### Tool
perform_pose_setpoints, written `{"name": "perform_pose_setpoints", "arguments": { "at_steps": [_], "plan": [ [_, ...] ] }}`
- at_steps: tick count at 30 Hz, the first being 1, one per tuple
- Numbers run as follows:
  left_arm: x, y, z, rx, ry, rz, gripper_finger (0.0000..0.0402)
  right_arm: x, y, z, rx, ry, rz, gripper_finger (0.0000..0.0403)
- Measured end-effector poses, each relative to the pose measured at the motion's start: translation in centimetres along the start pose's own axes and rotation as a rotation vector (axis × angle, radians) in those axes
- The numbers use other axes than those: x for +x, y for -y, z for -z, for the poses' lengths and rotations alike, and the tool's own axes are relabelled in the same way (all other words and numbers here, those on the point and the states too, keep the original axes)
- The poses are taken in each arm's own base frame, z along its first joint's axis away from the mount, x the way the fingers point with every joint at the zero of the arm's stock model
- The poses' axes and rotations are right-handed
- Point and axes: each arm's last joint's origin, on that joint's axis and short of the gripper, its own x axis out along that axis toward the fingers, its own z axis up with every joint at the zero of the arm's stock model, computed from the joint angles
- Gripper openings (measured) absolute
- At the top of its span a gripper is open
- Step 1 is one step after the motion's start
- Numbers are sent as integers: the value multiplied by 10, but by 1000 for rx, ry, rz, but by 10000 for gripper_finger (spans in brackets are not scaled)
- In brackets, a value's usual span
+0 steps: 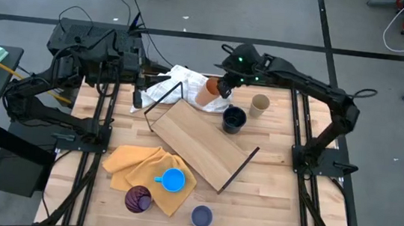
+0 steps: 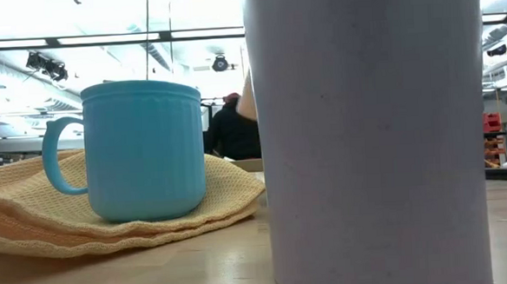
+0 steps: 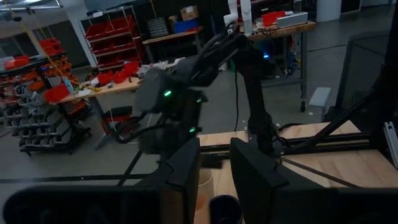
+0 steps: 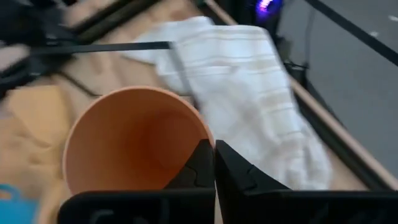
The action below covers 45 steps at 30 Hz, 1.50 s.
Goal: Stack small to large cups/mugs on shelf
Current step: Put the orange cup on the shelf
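My right gripper (image 1: 220, 89) is near the table's far edge, shut on the orange cup (image 1: 207, 92), which is tilted above the white checked cloth (image 1: 175, 84). The tan cup (image 1: 260, 104) and the dark navy mug (image 1: 234, 119) stand upright on the table beside the light-wood shelf (image 1: 202, 145). The bright blue mug (image 1: 172, 179) stands on the yellow cloth (image 1: 136, 165), and the dark purple cup (image 1: 138, 198) sits at that cloth's near edge. The lavender cup (image 1: 202, 216) stands on the table near its near edge. My left gripper (image 1: 141, 91) waits open at the far left, level. My right gripper holds the orange cup by its rim (image 4: 200, 138). One finger (image 4: 200, 167) is inside the cup and the other (image 4: 235, 171) outside, with the wall pinched between them. The cup's mouth faces the wrist camera. Whether its base touches the cloth, I cannot tell.
The shelf lies slanted across the table's middle on its black wire frame (image 1: 159, 102). Black rails run along the table's left and right sides. In the low view the lavender cup (image 2: 375, 136) fills the foreground and a person (image 2: 232, 126) shows far behind the table.
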Motion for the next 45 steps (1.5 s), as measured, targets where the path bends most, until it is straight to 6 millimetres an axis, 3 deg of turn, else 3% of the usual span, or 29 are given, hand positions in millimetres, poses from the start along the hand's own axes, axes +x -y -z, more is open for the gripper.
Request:
{"name": "perform_pose_setpoints", "arguments": {
  "at_steps": [3,7,12,17,31,45],
  "plan": [
    [0,0,0,6,0,-1,98,-11,-19,-4,-26,26,-42,0],
    [0,0,0,19,0,-1,98,-22,-38,-23,-61,81,-81,0],
    [0,0,0,21,1,-1,96,-21,-43,-45,-119,39,-42,0],
    [-1,0,0,22,3,-2,98,-3,-42,-51,-179,-61,-12,0],
    [-19,-2,-7,25,52,-14,94,66,-36,-40,-178,-205,8,0],
    [-24,-2,-8,29,58,-15,98,79,-44,-41,-137,-167,-14,0]
  ]
}}
